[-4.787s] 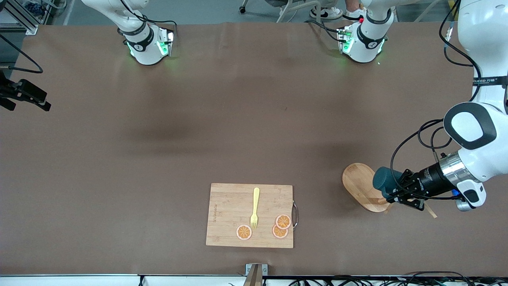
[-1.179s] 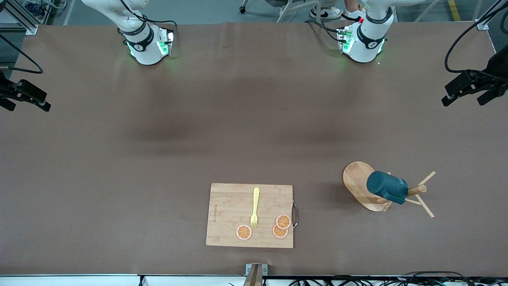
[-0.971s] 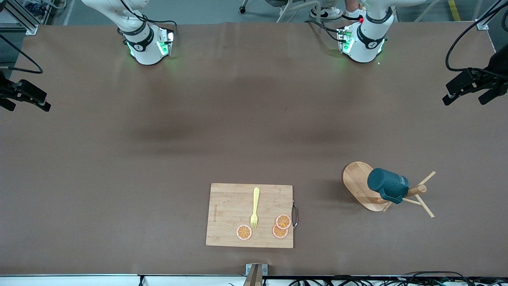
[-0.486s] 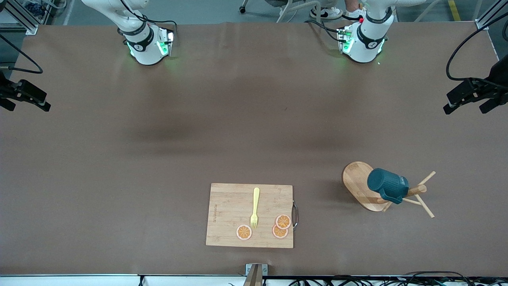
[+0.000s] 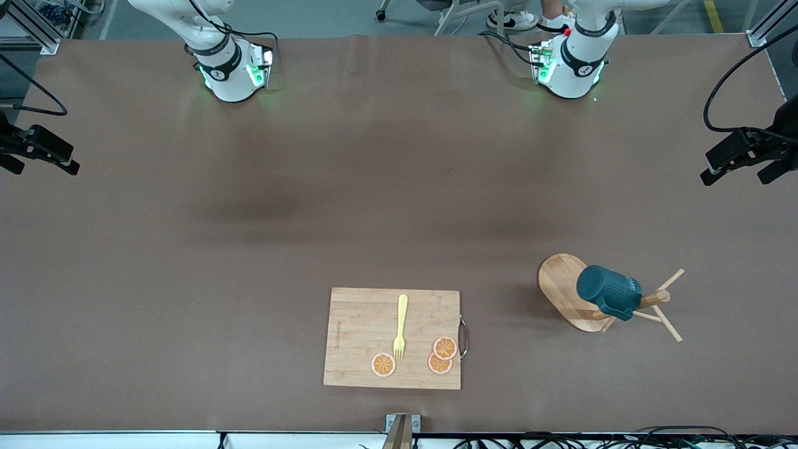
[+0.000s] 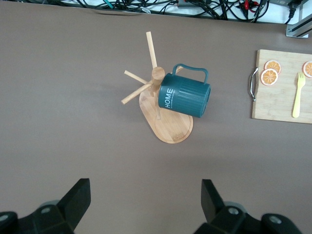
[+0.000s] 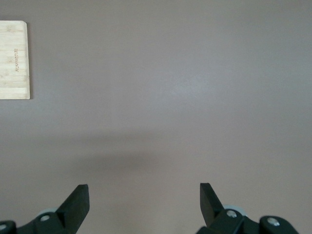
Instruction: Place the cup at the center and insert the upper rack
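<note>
Left hand [image 5: 745,163] and right hand [image 5: 37,153] wide apart; cup [image 5: 608,292] seemingly hangs on upper rack [image 5: 564,287].

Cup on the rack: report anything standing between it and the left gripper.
Nothing visible does. The cup hangs on the upper rack; the open left gripper is up at the table's edge at the left arm's end, with only bare table showing between them.

Open tabletop [image 5: 374,187] around cutting board [image 5: 361,324], upper rack [image 5: 561,287]
</note>
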Tool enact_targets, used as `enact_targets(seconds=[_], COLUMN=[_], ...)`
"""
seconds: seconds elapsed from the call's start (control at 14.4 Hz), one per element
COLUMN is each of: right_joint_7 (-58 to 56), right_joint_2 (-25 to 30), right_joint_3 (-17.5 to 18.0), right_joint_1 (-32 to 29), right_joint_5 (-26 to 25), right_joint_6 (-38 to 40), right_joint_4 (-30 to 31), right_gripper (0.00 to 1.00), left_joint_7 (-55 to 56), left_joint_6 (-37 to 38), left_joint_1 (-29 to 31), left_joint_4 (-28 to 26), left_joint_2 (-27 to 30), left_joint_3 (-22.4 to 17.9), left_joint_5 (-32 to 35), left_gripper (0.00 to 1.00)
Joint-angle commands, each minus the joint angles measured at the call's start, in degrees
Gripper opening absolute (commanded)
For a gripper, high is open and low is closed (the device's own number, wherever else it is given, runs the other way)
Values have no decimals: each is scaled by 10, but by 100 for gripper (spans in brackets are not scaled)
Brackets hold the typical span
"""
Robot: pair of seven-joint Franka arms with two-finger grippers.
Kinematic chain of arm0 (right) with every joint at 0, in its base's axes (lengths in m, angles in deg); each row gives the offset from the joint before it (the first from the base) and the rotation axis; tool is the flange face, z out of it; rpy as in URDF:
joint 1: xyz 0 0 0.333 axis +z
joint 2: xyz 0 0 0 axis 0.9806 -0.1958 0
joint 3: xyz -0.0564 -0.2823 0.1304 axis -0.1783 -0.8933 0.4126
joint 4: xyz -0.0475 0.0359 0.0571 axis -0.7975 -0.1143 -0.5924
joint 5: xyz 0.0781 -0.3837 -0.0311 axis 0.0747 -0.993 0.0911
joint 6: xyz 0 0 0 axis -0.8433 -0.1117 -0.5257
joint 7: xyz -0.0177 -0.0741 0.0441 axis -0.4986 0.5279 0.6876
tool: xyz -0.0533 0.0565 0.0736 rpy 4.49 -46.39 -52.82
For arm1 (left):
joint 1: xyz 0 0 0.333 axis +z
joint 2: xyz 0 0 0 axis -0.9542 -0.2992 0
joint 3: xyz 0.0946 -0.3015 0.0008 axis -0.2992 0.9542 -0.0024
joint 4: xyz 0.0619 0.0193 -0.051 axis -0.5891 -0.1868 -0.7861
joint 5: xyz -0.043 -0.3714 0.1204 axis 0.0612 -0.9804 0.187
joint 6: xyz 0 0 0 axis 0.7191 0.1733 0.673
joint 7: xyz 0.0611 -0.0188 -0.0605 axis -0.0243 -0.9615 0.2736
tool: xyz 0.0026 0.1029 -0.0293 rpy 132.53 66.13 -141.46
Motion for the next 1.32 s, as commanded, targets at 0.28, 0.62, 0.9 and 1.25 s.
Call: enact_targets(seconds=[0.28,0.62,0.9,1.25], right_joint_7=[-1,-1,-1,-1], right_joint_2=[14,14,14,14], right_joint_3=[-1,-2,-2,-2], right_joint_1=[0,-1,-1,-1], right_joint_5=[-7,-8,-8,-7], right_joint_6=[-5,-6,-6,-6], right_joint_4=[11,11,11,11], right_gripper=[100,100,100,100], left_joint_7=[11,20,21,22], left_joint_6=[4,5,5,5], left_joint_1=[-8,-7,-9,-9], left_joint_4=[17,17,16,14], left_joint_2=[3,4,4,3], left_joint_3=[9,14,15,15], left_joint_5=[8,8,7,6], left_gripper=[100,100,100,100])
